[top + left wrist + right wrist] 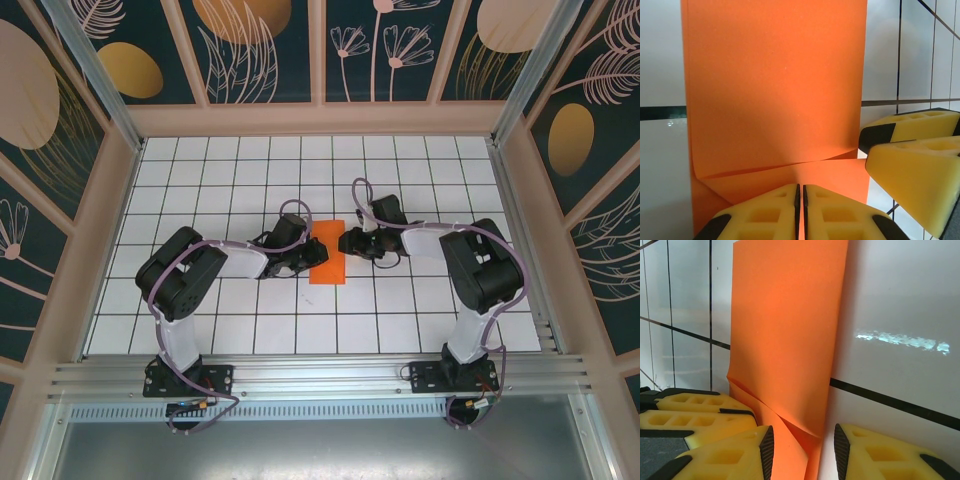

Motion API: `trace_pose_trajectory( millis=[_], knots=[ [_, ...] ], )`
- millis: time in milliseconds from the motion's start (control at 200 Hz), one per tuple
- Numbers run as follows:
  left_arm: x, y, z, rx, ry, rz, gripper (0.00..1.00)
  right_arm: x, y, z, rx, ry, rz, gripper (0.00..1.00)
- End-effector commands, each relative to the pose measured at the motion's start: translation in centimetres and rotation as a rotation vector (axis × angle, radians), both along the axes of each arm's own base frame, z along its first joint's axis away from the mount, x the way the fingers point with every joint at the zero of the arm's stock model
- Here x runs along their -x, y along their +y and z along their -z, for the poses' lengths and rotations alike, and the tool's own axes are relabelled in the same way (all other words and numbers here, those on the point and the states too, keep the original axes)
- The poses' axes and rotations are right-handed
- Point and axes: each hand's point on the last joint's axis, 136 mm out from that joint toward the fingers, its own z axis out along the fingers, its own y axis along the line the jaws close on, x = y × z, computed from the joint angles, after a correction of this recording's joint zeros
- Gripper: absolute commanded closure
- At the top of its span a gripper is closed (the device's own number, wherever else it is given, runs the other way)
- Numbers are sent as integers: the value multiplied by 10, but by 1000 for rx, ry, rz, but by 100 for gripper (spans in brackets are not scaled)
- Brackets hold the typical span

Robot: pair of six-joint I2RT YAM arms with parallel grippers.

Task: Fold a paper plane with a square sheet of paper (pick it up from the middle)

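Plainly, the left gripper [800,195] has its yellow pads nearly together. An orange sliver shows in the seam, but it is only the paper [775,85] seen through the gap. The right gripper [803,434] stands well open and grips nothing, its pads straddling a loose corner of the paper where the top layer lifts in a slanted wrinkle.

The paper lies between the two grippers on the tiled table [400,180], near its middle. It is folded to a narrow strip, not yet a dart. Most of it is flat, and only the end by the jaws is raised.

The step in hand looks like making the next fold at that end. To do it well, I would make a left pinch as the anchor and hold it firm without dragging. The right jaws should close on the top layer alone, close to the corner. That flap should then travel low and slowly so the edges line up before anything is creased. A pull from either side could skew the strip or tear it.

No brand, label or writing can be read on the paper, pads or tiles.
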Motion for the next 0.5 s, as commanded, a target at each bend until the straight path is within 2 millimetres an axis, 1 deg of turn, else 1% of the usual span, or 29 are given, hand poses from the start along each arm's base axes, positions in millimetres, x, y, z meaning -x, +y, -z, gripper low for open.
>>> trace_pose_trajectory(
  millis=[0,110,360,495],
  knots=[
    [4,-2,4,-8,6,29,85,-2,14,-4,-49,-1,-26,61],
    [4,-2,3,-6,4,30,85,-3,15,-5,-60,8,-13,62],
    [4,-2,3,-4,4,31,85,-2,10,0,-39,43,37,67],
    [4,-2,1,-3,1,30,84,-2,10,-4,-51,36,34,67]
  ],
)
